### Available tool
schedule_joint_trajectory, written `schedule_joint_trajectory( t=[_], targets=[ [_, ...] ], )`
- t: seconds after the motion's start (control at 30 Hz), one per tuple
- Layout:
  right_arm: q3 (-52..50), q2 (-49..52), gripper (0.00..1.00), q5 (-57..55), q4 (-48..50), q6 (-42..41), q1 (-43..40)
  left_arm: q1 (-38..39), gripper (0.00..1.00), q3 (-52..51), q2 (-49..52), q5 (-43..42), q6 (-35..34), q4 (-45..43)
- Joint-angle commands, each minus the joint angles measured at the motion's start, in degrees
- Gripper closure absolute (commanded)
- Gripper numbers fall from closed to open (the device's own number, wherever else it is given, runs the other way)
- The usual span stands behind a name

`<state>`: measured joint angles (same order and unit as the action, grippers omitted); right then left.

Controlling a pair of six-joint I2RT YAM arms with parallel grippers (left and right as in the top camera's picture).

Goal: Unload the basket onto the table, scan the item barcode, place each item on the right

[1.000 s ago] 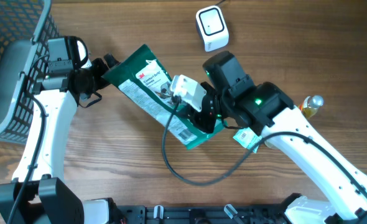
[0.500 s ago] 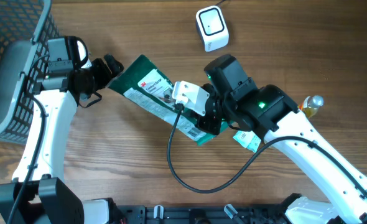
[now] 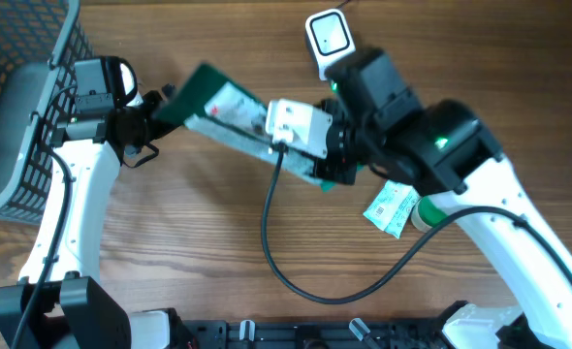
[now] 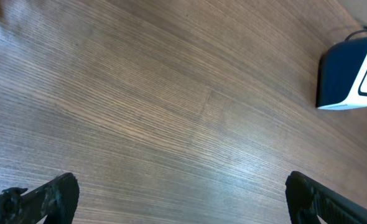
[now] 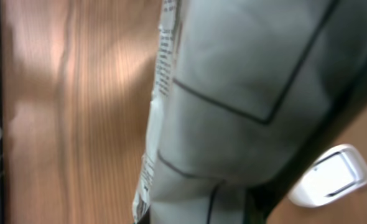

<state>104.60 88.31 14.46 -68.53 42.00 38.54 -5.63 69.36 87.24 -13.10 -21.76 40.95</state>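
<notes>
Green packet (image 3: 223, 105), clamped in my right fingers (image 3: 330, 168), hovers near the scanner (image 3: 329, 43) at one o'clock; left fingers (image 4: 50, 196) gape empty; scan looks pending.

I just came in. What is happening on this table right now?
The right gripper is shut on a green pack and holds it close to the white scanner. The left gripper is open and holds nothing; it sits beside the pack's other end. Whether the barcode faces the scanner cannot be told from these views.
</notes>
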Motion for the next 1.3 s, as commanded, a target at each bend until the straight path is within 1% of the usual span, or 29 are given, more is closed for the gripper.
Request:
schedule_joint_trajectory(
  t=[0.0, 0.1, 0.13, 0.2, 0.23, 0.4, 0.57, 0.63, 0.7, 0.73, 0.9, 1.0, 1.13, 1.27],
  targets=[
    [9.0, 6.5, 0.96, -4.8, -2.2, 3.3, 0.1, -0.2, 0.00, 0.5, -0.5, 1.0, 0.5, -0.2],
    [9.1, 12.4, 0.96, -15.3, 0.0, 6.7, 0.1, -0.2, 0.00, 0.5, -0.5, 1.0, 0.5, -0.2],
    [9.1, 14.9, 0.96, -19.8, 2.4, 6.8, 0.1, -0.2, 0.00, 0.5, -0.5, 1.0, 0.5, -0.2],
    [9.1, 19.1, 0.96, -25.2, 8.6, 8.6, 0.1, -0.2, 0.00, 0.5, -0.5, 1.0, 0.5, -0.2],
    [9.1, 22.3, 0.96, -28.7, 13.6, 10.4, 0.1, -0.2, 0.00, 0.5, -0.5, 1.0, 0.5, -0.2],
    [9.0, 31.3, 0.96, -39.0, 26.2, 19.6, -0.3, -0.2, 0.00, 0.5, -0.5, 1.0, 0.5, -0.2],
    [8.9, 38.1, 0.96, -45.8, 42.9, 27.6, -2.1, -0.2, 0.00, 0.5, -0.5, 1.0, 0.5, -0.2],
    [8.9, 39.4, 0.96, -46.8, 47.3, 29.9, -3.1, -0.2, 0.00, 0.5, -0.5, 1.0, 0.5, -0.2],
    [8.9, 40.5, 0.96, -47.1, 52.5, 30.4, -4.2, -0.2, 0.00, 0.5, -0.5, 1.0, 0.5, -0.2],
    [8.9, 41.3, 0.96, -47.5, 57.0, 30.4, -5.2, -0.2, 0.00, 0.5, -0.5, 1.0, 0.5, -0.2],
    [8.8, 44.2, 0.96, -47.2, 63.2, 30.6, -7.0, -0.2, 0.00, 0.5, -0.5, 1.0, 0.5, -0.2],
    [8.3, 45.7, 0.96, -47.3, 68.7, 29.7, -7.6, -0.2, 0.00, 0.5, -0.5, 1.0, 0.5, -0.2],
    [8.3, 49.0, 0.96, -47.0, 70.8, 29.8, -8.0, -0.2, 0.00, 0.5, -0.5, 1.0, 0.5, -0.2],
    [8.3, 50.7, 0.96, -46.1, 68.5, 28.3, -7.9, -0.2, 0.00, 0.5, -0.5, 1.0, 0.5, -0.2]
  ],
)
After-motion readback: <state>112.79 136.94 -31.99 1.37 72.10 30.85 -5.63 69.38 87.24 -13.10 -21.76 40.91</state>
